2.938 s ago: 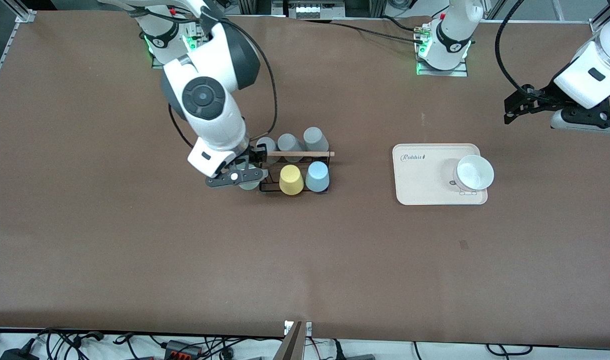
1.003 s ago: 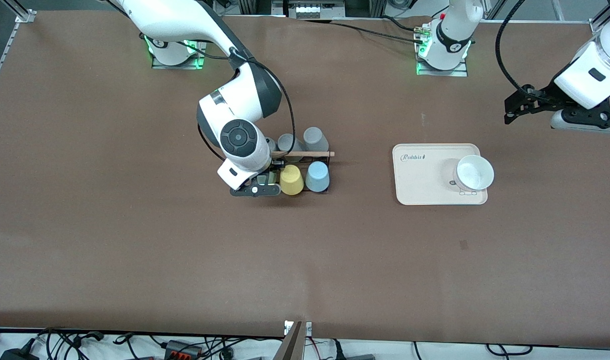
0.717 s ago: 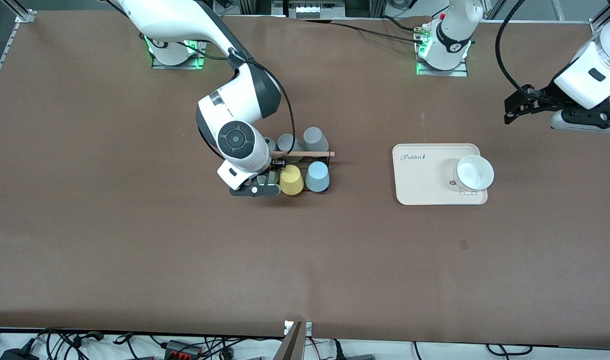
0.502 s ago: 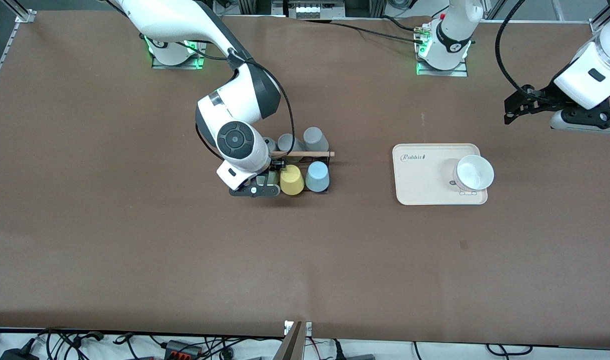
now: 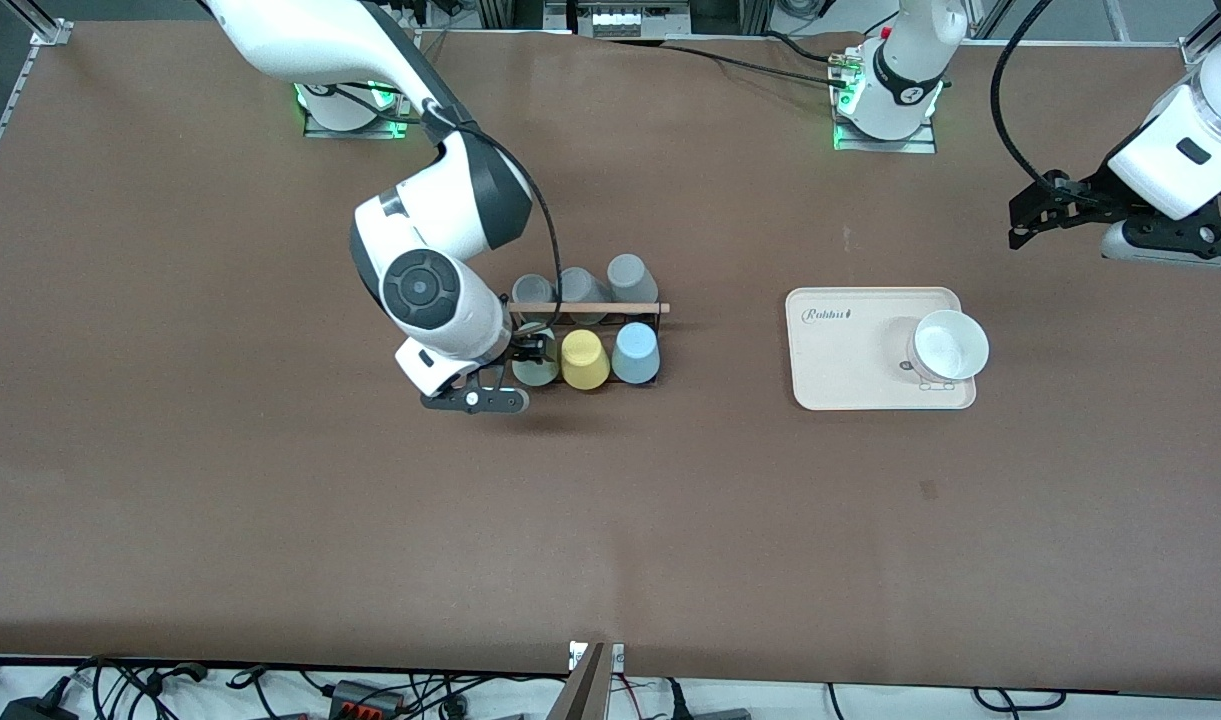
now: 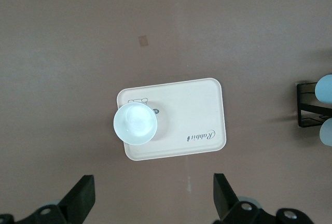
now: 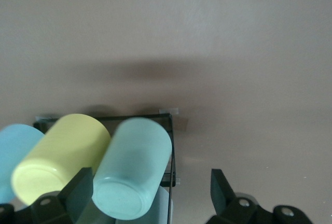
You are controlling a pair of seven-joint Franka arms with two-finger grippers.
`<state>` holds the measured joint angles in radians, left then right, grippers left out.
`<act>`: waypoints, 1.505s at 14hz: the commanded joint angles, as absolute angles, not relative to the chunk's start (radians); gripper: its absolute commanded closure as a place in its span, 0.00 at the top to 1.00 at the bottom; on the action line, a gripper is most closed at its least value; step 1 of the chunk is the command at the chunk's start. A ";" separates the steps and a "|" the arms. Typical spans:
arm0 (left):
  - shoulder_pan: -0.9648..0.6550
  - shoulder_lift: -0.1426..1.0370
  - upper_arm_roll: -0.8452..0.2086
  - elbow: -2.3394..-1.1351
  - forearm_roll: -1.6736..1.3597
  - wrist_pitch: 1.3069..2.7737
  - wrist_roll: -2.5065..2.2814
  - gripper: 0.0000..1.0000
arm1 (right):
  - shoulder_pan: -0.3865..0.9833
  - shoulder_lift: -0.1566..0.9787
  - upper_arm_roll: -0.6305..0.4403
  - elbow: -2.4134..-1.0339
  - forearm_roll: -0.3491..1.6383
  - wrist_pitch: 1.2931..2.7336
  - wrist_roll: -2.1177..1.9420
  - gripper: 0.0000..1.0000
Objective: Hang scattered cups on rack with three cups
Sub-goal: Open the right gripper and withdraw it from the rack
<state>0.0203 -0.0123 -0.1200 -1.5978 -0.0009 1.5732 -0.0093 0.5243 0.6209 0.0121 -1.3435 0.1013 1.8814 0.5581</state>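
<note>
The small black wire-frame rack (image 5: 588, 345) with a light wooden rod (image 5: 590, 308) across its top stands on the brown table (image 5: 270, 520), toward the right arm's end of it. Six cups sit inverted on its pegs in two rows. In the row nearer the front camera, the pale mint green tapered cup (image 5: 535, 368) occupies the peg at the right arm's end, the yellow cup (image 5: 583, 360) the middle peg, and the light blue tapered cup (image 5: 635, 353) the peg at the left arm's end. Three grey cups (image 5: 580, 284) fill the row farther from the camera. The right gripper (image 5: 515, 370) hangs at the rack's end, just beside the mint green cup; in the right wrist view its fingers (image 7: 78, 193) stand spread wide, with the mint green cup (image 7: 134, 168) between them but clasped by neither, so the gripper holds nothing. The left gripper (image 6: 153, 200) waits over bare table toward the left arm's end, its fingers (image 6: 223, 197) likewise wide apart and empty. Below it, a beige rectangular tray (image 5: 850, 350) lies flat on the table, well apart from the rack, carrying a white round bowl (image 5: 950, 345) upright at one end.
</note>
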 commanded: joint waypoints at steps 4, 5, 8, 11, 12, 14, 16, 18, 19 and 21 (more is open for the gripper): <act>0.026 0.002 -0.123 -1.568 -0.014 1.560 0.011 1.00 | 0.424 0.508 0.018 -1.338 0.098 1.815 0.549 1.00; 0.026 0.002 -0.123 -1.568 -0.014 1.560 0.011 1.00 | 0.388 0.490 0.017 -1.338 0.095 1.813 0.548 1.00; 0.025 0.002 -0.123 -1.568 -0.014 1.560 0.011 1.00 | 0.312 0.431 0.014 -1.336 0.095 1.789 0.540 1.00; 0.026 0.002 -0.123 -1.568 -0.014 1.560 0.011 1.00 | 0.230 0.394 0.012 -1.313 0.083 1.706 0.375 1.00; 0.026 0.002 -0.123 -1.568 -0.014 1.560 0.012 1.00 | 0.194 0.374 0.017 -1.312 0.063 1.691 0.317 1.00; 0.026 0.002 -0.123 -1.568 -0.014 1.560 0.012 1.00 | 0.114 0.345 0.017 -1.312 0.043 1.671 0.182 1.00; 0.026 0.002 -0.123 -1.568 -0.014 1.560 0.012 1.00 | 0.056 0.322 0.017 -1.312 0.041 1.657 0.115 1.00; 0.025 0.002 -0.123 -1.568 -0.014 1.560 0.012 1.00 | 0.019 0.301 0.017 -1.312 0.040 1.657 0.074 1.00; 0.025 0.002 -0.123 -1.568 -0.014 1.560 0.012 1.00 | -0.004 0.296 0.017 -1.312 0.040 1.655 0.045 1.00; 0.026 0.002 -0.123 -1.568 -0.014 1.560 0.012 1.00 | -0.044 0.291 0.017 -1.312 0.041 1.657 -0.015 1.00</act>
<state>0.0202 -0.0087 -0.1205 -1.5960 -0.0010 1.5732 -0.0093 -0.0049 0.3018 -0.0009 -1.3140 0.0508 1.6703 0.0370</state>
